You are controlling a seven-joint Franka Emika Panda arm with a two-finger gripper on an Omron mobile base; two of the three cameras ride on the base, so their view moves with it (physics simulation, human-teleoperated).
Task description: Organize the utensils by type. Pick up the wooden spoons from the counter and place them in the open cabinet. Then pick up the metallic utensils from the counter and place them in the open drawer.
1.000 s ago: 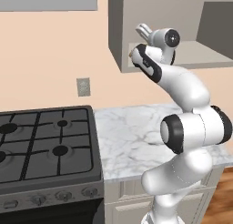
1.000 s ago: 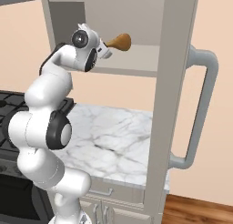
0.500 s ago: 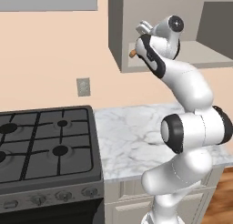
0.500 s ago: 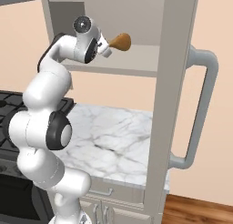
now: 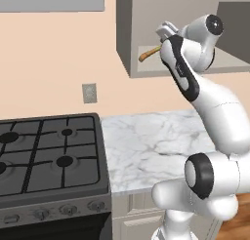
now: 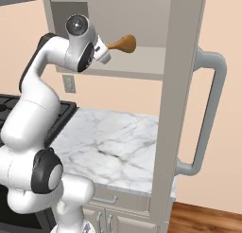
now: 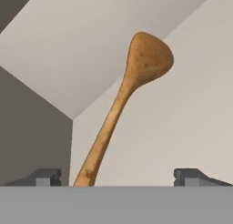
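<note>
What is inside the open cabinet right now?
The wooden spoon is in the open cabinet, bowl end deepest, between the open jaws of the gripper. The arm covers the handle end in the right base view; whether the spoon rests on the shelf is unclear.

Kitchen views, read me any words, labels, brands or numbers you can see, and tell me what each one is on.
None: no readable text in any view.
Stove: knobs along its front carry no legible markings.
Wooden spoon, open cabinet and counter: plain surfaces.
</note>
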